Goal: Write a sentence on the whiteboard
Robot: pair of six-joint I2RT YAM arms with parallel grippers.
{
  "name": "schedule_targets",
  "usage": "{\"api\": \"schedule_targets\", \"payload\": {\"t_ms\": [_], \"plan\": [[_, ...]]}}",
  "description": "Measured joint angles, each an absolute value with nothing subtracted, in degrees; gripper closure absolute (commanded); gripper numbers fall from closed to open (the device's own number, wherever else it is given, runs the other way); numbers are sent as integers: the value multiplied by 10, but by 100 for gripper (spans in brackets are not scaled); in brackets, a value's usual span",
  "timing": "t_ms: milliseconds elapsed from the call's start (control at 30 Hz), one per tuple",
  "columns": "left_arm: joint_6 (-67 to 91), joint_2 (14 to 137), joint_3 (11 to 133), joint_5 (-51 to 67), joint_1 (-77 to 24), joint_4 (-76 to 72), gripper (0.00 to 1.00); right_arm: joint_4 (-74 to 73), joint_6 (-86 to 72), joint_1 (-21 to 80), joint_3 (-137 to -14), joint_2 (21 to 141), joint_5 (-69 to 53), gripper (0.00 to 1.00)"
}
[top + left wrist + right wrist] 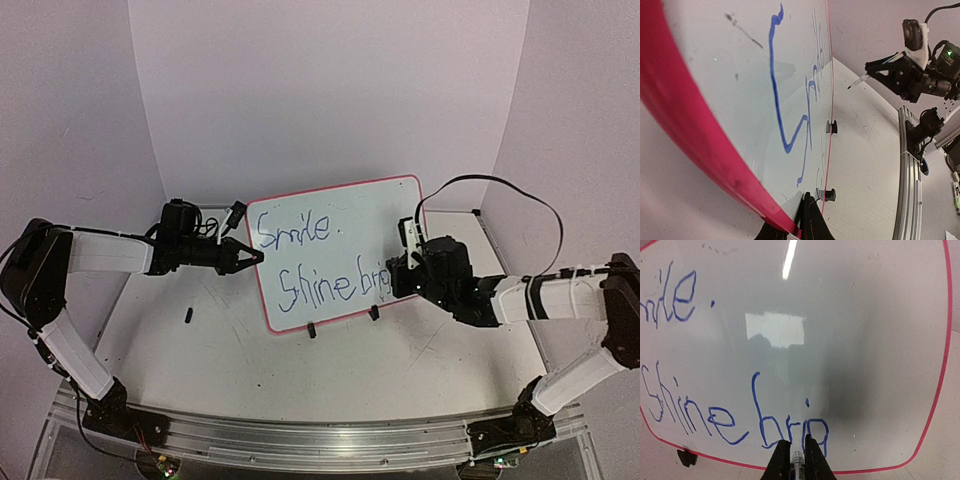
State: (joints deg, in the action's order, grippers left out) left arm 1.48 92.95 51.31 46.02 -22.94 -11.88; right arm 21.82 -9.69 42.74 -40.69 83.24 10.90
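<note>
Whiteboard (pixel 380 215) script's end behind right jaws

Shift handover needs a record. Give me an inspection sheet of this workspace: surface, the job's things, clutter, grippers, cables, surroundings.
Surface: white table, marked with fine scratches.
Job's things: whiteboard stands leaning back on two black clip feet. Its blue writing reads "Smile." and "Shine brig", the last word unfinished. The marker has its tip clear of the board.
Clutter: one small black piece lies left of the board; cannot tell what it is.
Grippers: left gripper is shut on the board's left frame edge; right gripper is shut on the marker.
Cables: black cable arcs above the right arm.
Surroundings: plain pale walls on three sides.
</note>
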Motion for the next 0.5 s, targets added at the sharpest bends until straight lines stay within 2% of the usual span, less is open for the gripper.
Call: {"api": "schedule_targets", "payload": {"t_ms": [133, 500], "plan": [[15, 929, 513, 460, -229, -119, 100, 232, -92, 400, -408, 795, 107, 100], [15, 929, 513, 459, -229, -118, 100, 226, -62, 368, -438, 851, 101, 100]]}}
